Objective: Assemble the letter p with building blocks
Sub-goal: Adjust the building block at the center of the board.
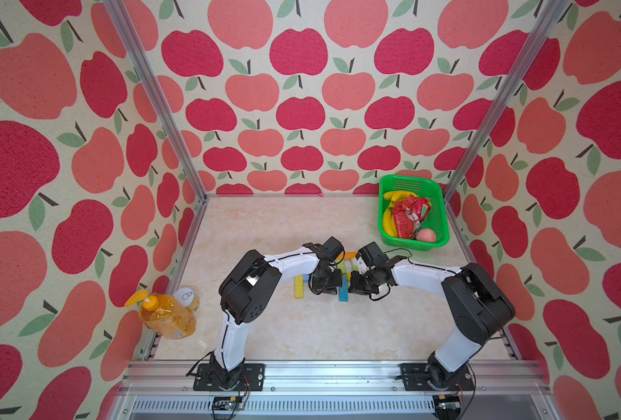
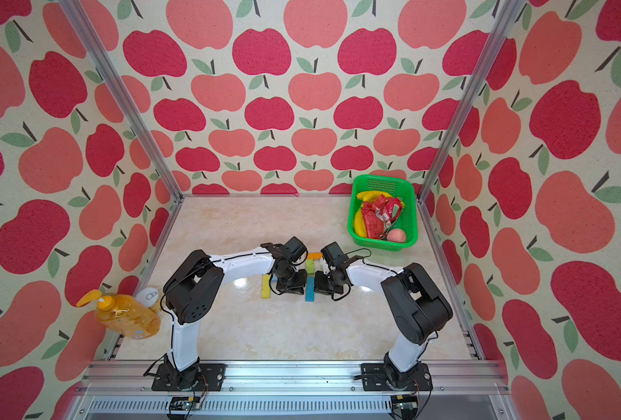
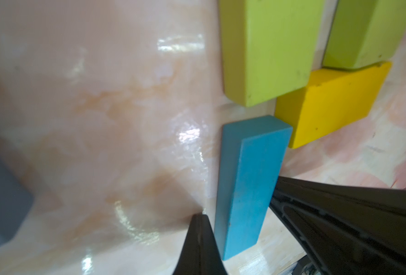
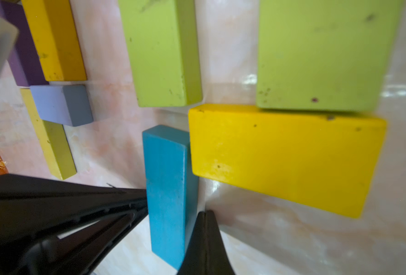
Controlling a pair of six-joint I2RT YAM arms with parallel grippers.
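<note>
Both shut beside the long blue rectangular block (image 4: 166, 164): left gripper (image 3: 238, 202), right gripper (image 4: 177, 204). Risk with uneven pushing: abutting flat yellow block (image 4: 285, 157) shoved askew.

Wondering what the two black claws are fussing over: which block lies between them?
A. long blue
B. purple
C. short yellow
A: the long flat blue rectangular block lies between the shut left gripper and the shut right gripper, one at each long side.

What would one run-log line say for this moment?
phase: likely aligning blue block | left jaws: shut, beside it | right jaws: shut, opposite side | block: lying flat, touching yellow block
</note>
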